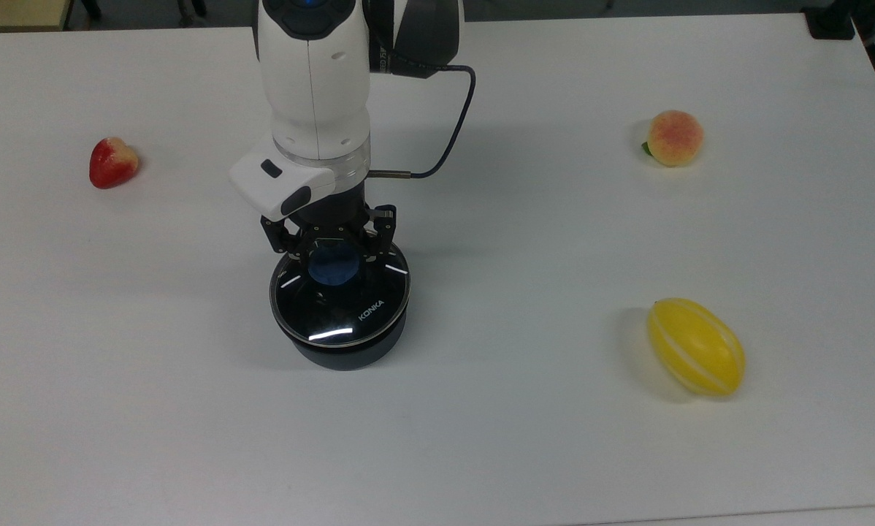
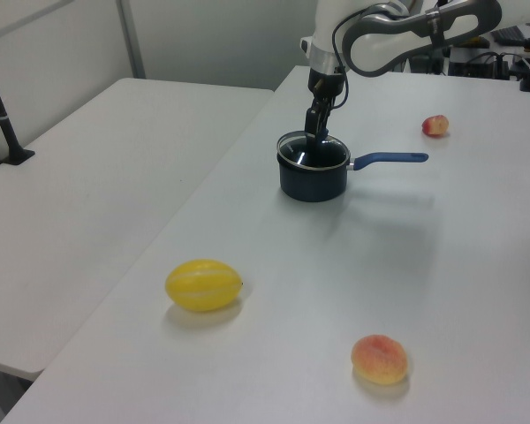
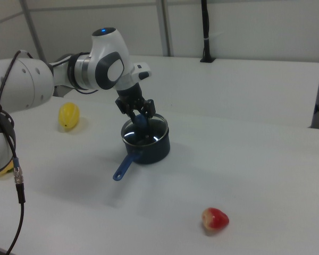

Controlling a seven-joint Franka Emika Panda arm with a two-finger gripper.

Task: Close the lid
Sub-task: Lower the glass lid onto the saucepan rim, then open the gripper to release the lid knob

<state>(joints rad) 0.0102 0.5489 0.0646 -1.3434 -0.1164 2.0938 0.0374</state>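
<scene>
Top view showed the pincer (image 1: 333,257) pinching the blue knob of the lid (image 1: 340,301), which sat level on the black saucepan (image 1: 346,351) on the white surface (image 1: 525,409); rising before letting go would probably drag it off again.

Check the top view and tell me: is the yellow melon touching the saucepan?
No. In the top view the yellow melon lies far off toward the top view's right, with bare table between it and the saucepan.
</scene>
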